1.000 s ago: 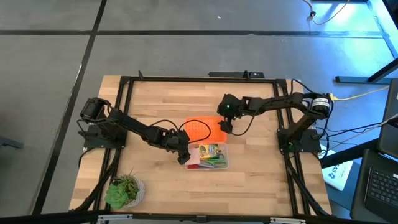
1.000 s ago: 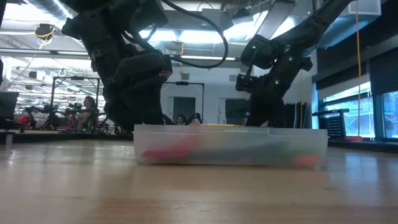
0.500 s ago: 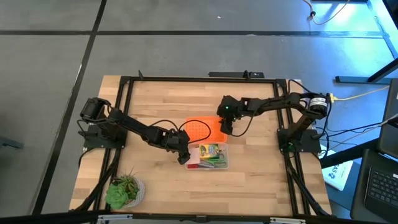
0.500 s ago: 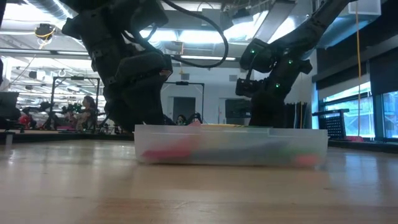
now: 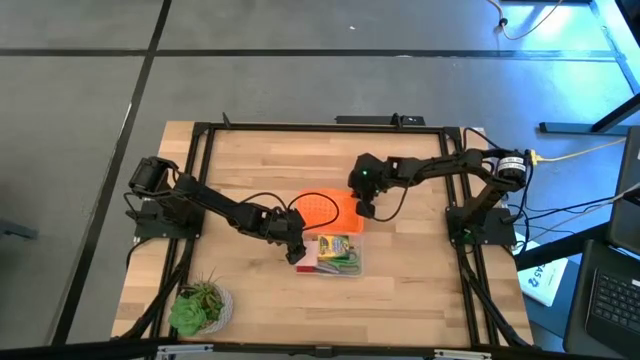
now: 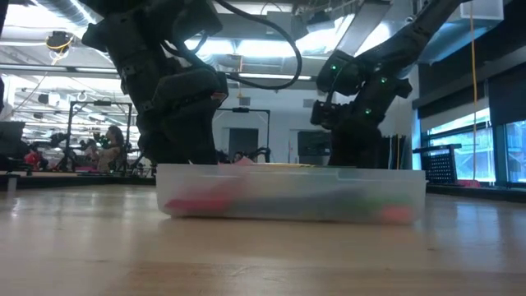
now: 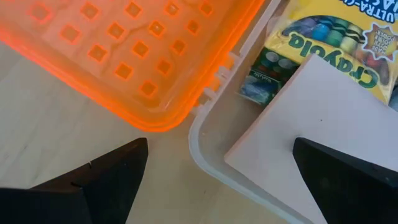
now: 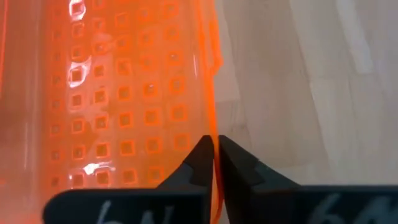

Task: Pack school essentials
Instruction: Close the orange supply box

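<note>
A clear plastic box (image 5: 338, 255) sits mid-table and holds the yellow-green crayon box (image 7: 329, 37), a pink note pad (image 7: 298, 118) and green-handled scissors (image 5: 345, 262). Its orange perforated lid (image 5: 325, 210) lies just beyond it, toward the far edge. My left gripper (image 5: 297, 250) is open at the box's far-left corner, one finger on either side of it. My right gripper (image 5: 366, 209) is shut on the lid's right edge. My right gripper pinches the orange lid's right-hand rim (image 8: 212, 127) between its two fingertips. The fingers (image 8: 198, 160) come from the table's right, slanting down, and the thin rim runs straight between them. Whether the lid is off the table cannot be told.
A green potted plant (image 5: 200, 308) stands at the near left corner. Black frame rails (image 5: 195, 200) run along the table's left, right and far sides. Bare wood lies near of the box and to its right.
My right gripper has come a little toward the lid and shut on its right rim. The clear box has slid slightly toward the table's left. My left arm has kept still.
</note>
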Robot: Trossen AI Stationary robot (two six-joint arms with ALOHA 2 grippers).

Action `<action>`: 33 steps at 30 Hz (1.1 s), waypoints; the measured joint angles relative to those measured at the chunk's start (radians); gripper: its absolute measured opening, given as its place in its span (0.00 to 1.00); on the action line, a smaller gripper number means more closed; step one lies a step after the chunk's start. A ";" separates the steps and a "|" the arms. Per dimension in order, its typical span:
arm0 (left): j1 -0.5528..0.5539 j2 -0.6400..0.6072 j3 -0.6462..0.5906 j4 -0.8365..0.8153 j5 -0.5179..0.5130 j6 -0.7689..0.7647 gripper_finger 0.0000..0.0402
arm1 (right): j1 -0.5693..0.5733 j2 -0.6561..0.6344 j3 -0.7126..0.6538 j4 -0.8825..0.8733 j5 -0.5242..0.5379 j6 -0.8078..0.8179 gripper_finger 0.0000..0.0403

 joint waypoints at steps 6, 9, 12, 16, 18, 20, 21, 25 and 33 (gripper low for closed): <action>0.000 0.000 0.000 0.001 0.000 0.000 0.99 | 0.000 0.000 0.041 -0.009 0.004 -0.027 0.07; 0.000 0.000 0.000 0.000 0.000 0.000 0.99 | 0.000 0.000 0.070 -0.047 0.003 -0.035 0.04; 0.000 0.000 0.000 0.000 0.001 0.000 0.99 | 0.000 0.000 0.103 -0.104 -0.003 -0.053 0.03; 0.000 0.000 0.000 0.000 0.000 0.000 0.99 | 0.000 0.000 0.152 -0.187 -0.003 -0.052 0.05; 0.000 0.000 0.000 -0.002 0.000 0.000 0.99 | 0.000 0.000 0.177 -0.220 -0.003 -0.051 0.06; 0.000 0.000 0.000 -0.005 0.000 0.000 0.99 | 0.000 0.000 0.202 -0.259 -0.003 -0.051 0.06; 0.000 0.000 0.000 -0.005 0.000 0.000 0.99 | 0.000 0.000 0.215 -0.274 -0.003 -0.054 0.06; 0.000 0.002 0.000 -0.005 0.000 -0.001 0.99 | 0.000 -0.001 0.237 -0.281 -0.002 -0.087 0.04; -0.001 0.058 0.005 0.027 0.010 -0.011 0.99 | 0.000 -0.001 0.237 -0.281 0.001 -0.100 0.05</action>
